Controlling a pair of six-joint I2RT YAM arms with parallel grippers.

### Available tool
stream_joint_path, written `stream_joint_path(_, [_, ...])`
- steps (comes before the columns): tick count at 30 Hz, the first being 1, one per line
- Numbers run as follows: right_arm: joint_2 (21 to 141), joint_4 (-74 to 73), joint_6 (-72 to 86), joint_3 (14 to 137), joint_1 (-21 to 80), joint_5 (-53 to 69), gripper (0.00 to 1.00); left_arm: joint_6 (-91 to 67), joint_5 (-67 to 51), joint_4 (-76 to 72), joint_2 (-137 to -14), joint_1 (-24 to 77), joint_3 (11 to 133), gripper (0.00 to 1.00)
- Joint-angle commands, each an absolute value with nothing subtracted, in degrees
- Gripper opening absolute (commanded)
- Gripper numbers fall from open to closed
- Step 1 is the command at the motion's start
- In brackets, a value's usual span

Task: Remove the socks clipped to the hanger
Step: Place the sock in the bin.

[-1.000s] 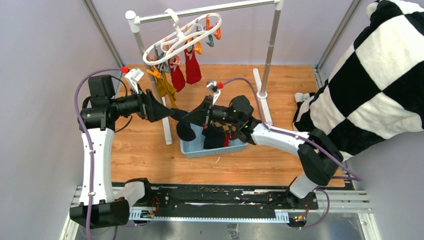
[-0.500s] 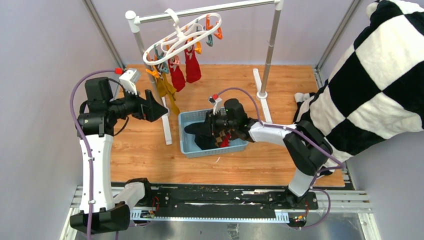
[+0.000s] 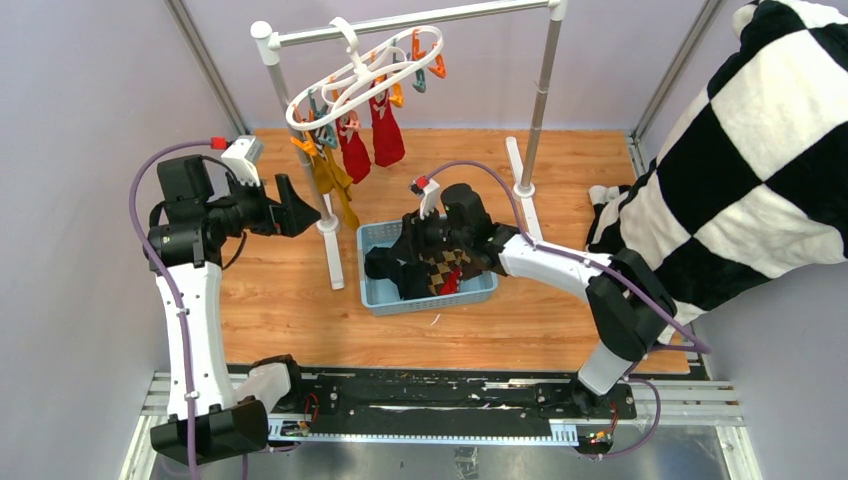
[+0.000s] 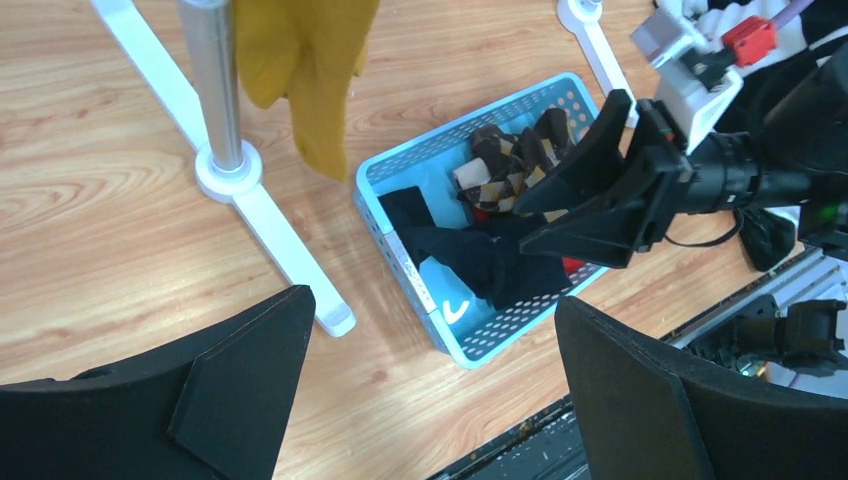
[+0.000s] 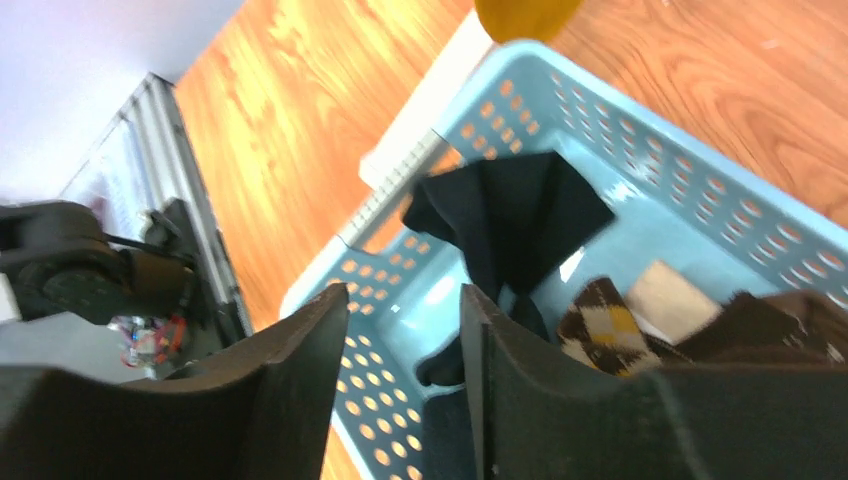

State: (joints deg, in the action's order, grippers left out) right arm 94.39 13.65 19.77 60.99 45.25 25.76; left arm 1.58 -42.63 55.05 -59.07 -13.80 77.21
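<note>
Left jaws gape empty; right jaws parted over basket, partly hiding dark sock.

Left wrist view's top edge cuts off the mustard sock.

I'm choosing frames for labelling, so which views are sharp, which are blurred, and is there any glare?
Top external: sharp, evenly lit, no glare. Left wrist: basket sharp, a small bright glint on its floor, the left pincer's fingers dark and soft-edged. Right wrist: blurred throughout, the dark sock and basket smeared.
</note>
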Motion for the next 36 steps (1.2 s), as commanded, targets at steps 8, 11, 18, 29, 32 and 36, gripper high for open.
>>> stream_joint_path(8, [107.33, 26.10, 30.03, 59.73, 44.92, 32.11, 0.39, 3.36, -43.00, 57.10, -59.36, -18.08, 79.91, 1.00])
stream_joint_path(11, [106.28, 22.61, 25.27, 59.29, 45.89, 24.20, 0.43, 4.58, -41.65, 58.01, -59.96, -19.20, 80.75, 1.00])
stream_joint_path(18, [93.33, 26.92, 7.36, 59.34, 52.34, 5.96, 0.92, 4.52, -39.78, 58.18, -61.79, -22.14, 80.81, 1.00])
stream_joint_path(29, [109.49, 27.78, 0.32, 85.72, 52.35, 5.79, 0.94, 5.97, -33.96, 61.26, -62.74, -23.92, 82.87, 1.00])
stream_joint_path(32, [113.60, 26.60, -3.25, 91.33, 52.25, 6.50, 0.84, 5.98, -34.08, 61.35, -62.66, -24.28, 82.89, 1.00])
stream_joint_path(36, [118.84, 25.31, -5.25, 98.66, 52.21, 6.20, 0.74, 5.52, -34.94, 61.61, -62.44, -24.40, 82.77, 1.00])
